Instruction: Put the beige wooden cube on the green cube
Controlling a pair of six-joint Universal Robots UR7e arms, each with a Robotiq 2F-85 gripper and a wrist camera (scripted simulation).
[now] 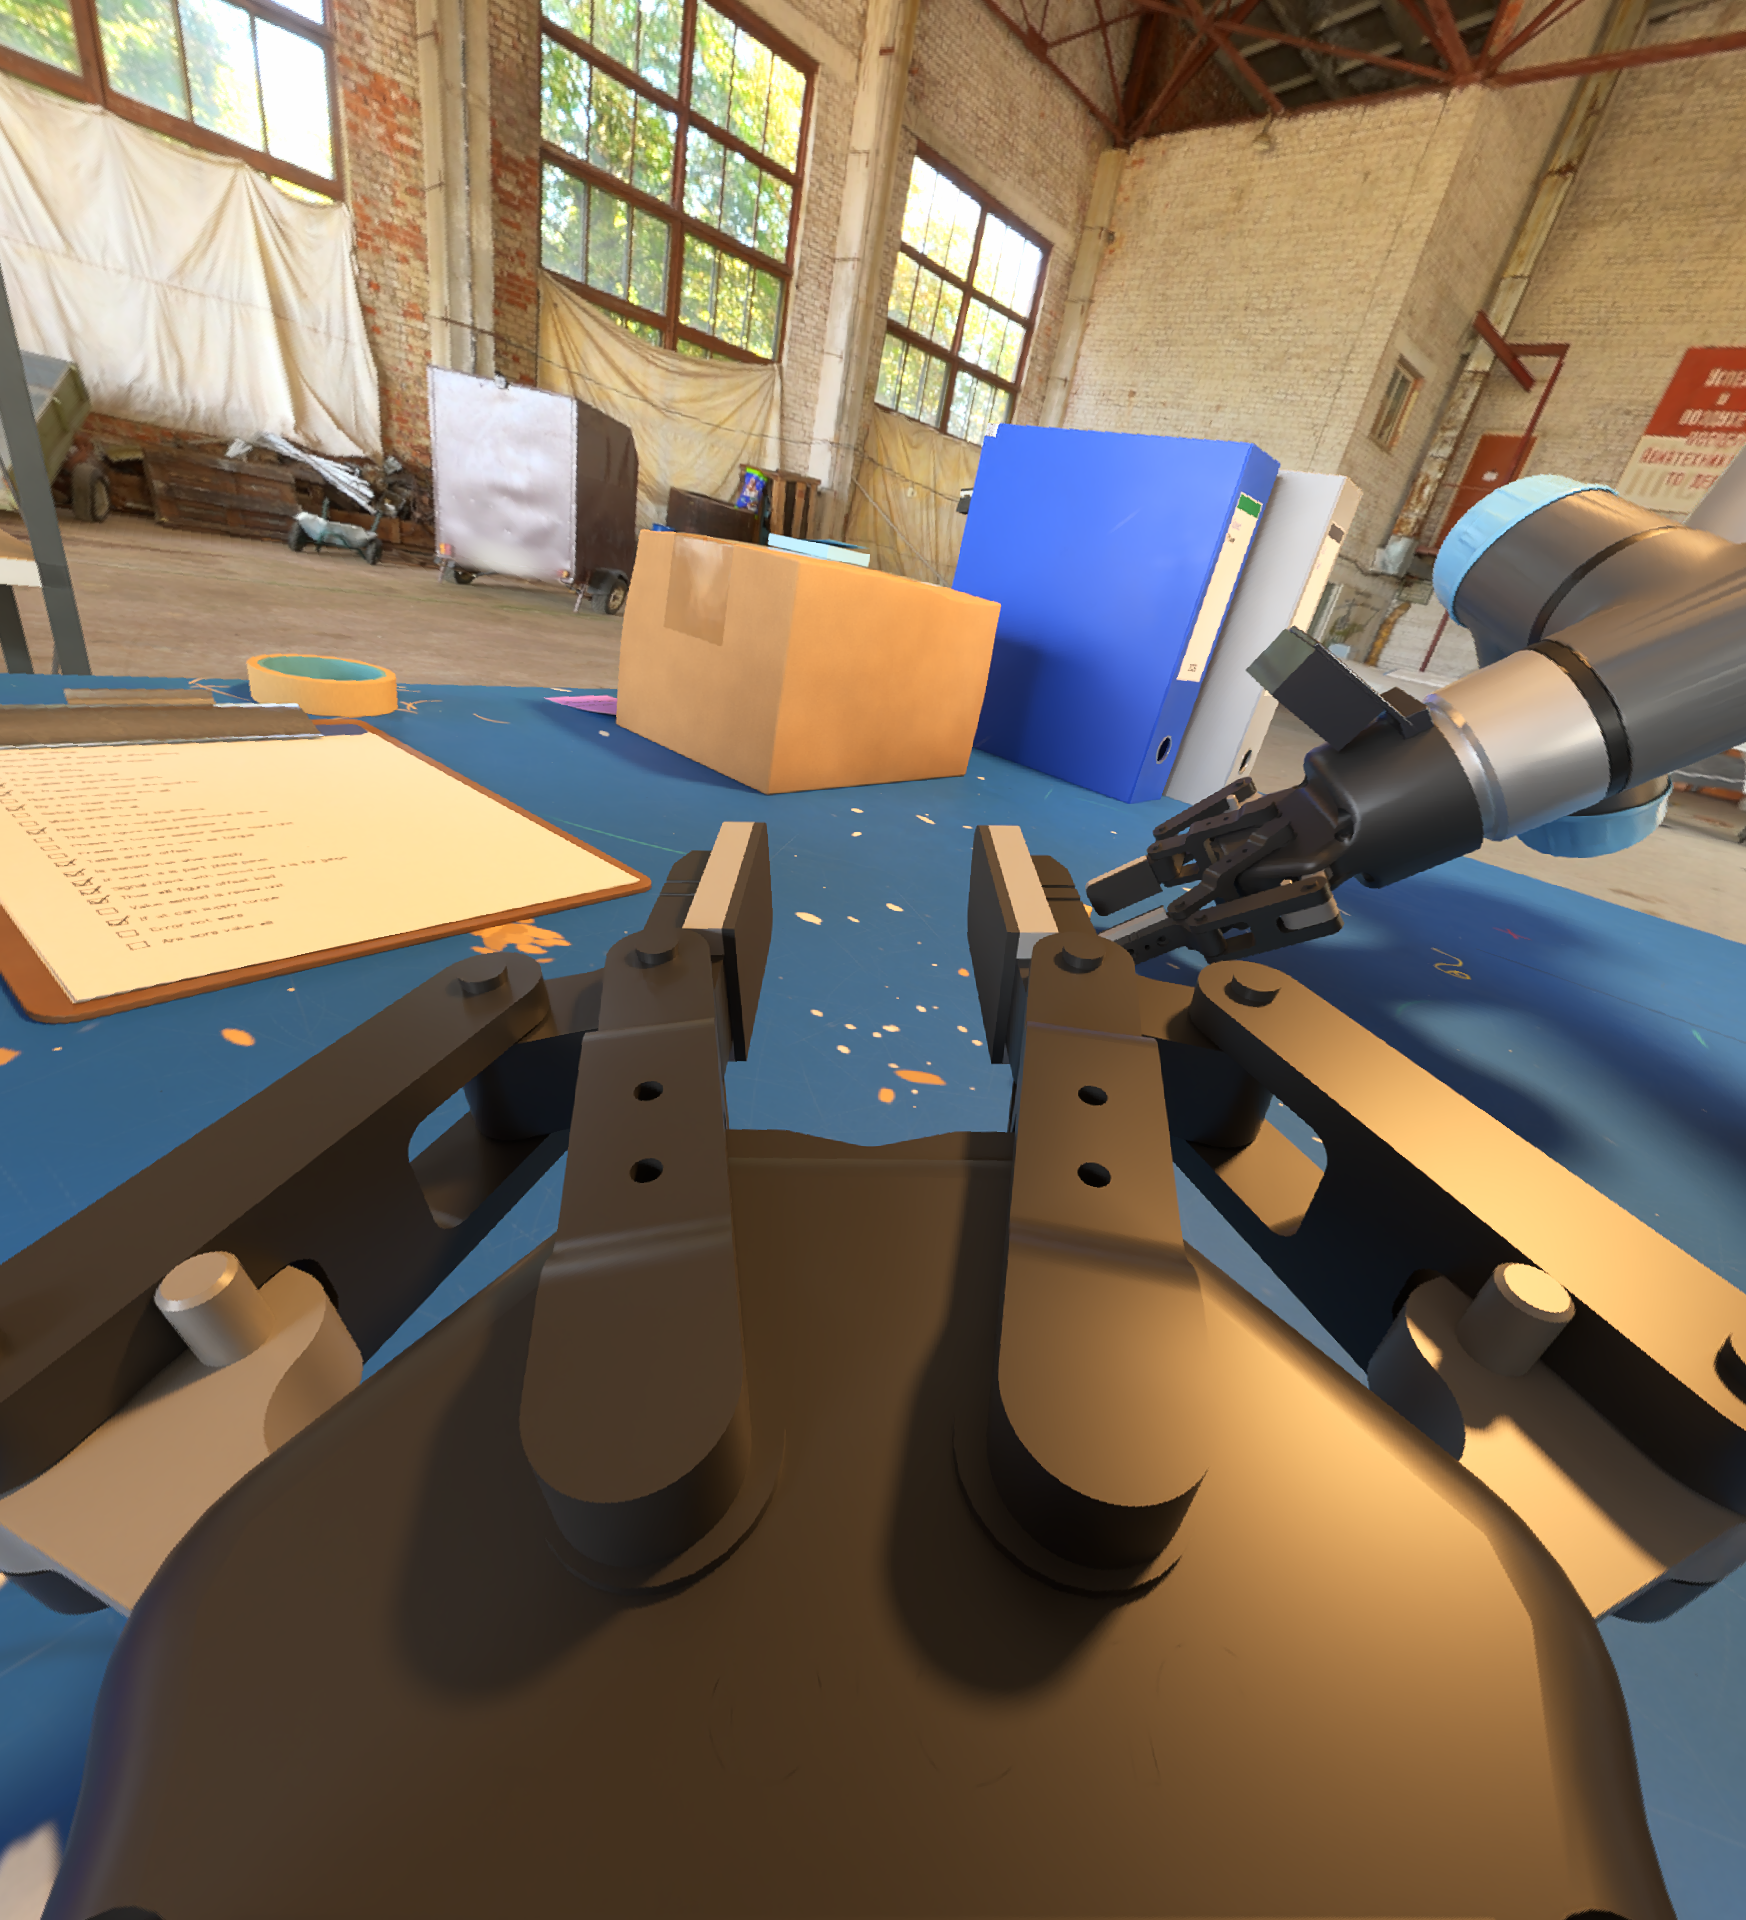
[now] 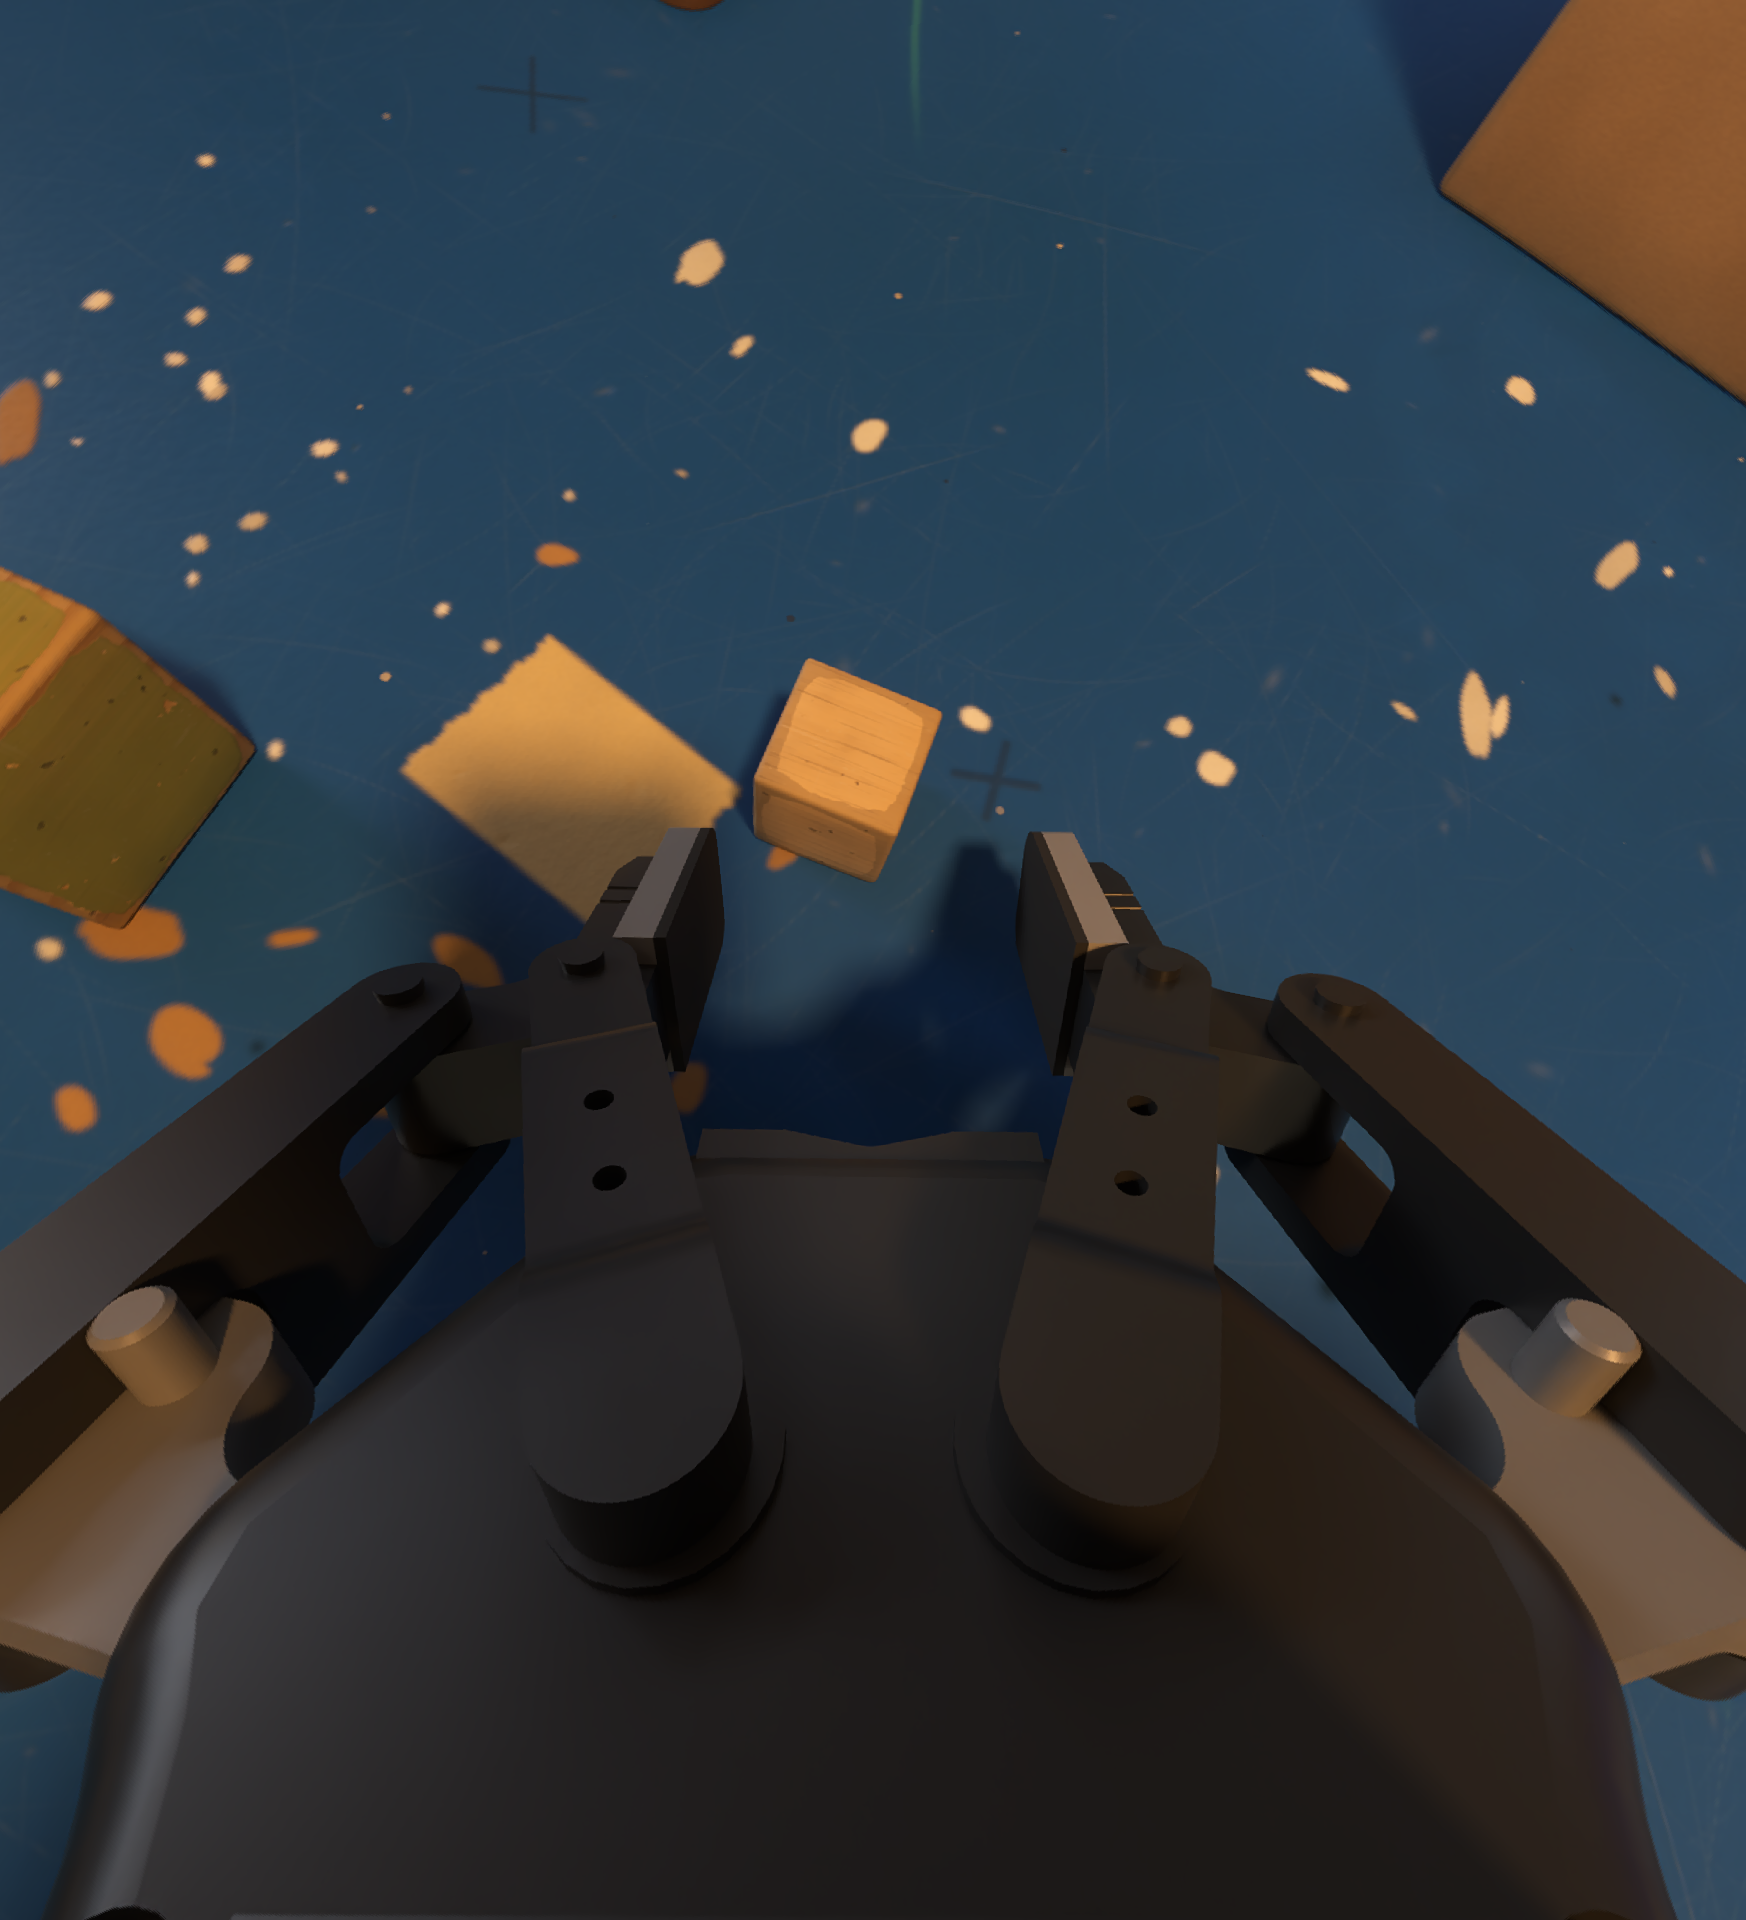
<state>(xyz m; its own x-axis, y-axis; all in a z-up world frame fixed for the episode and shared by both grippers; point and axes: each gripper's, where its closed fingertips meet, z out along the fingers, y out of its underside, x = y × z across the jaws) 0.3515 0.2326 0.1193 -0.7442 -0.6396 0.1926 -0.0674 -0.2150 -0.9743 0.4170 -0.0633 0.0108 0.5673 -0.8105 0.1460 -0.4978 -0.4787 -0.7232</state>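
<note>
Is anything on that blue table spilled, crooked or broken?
Nothing looks broken. The blue table is flecked with orange and cream paint-like spots, which seem to be old stains. The beige wooden cube and the green cube sit apart, each turned at an angle.

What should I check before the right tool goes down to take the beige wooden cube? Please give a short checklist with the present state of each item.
1. Right tool open: ok, its fingers stand apart with nothing between them.
2. Beige wooden cube free to grasp: ok, it sits alone on the blue table, just past the fingertips.
3. Cube centred between the fingers: not ok, it lies a little toward the left finger.
4. Green cube top free: cannot tell, the picture edge cuts it.
5. Left tool out of the way: ok, open and empty.
6. Cardboard box clear of the cube: ok.
</note>
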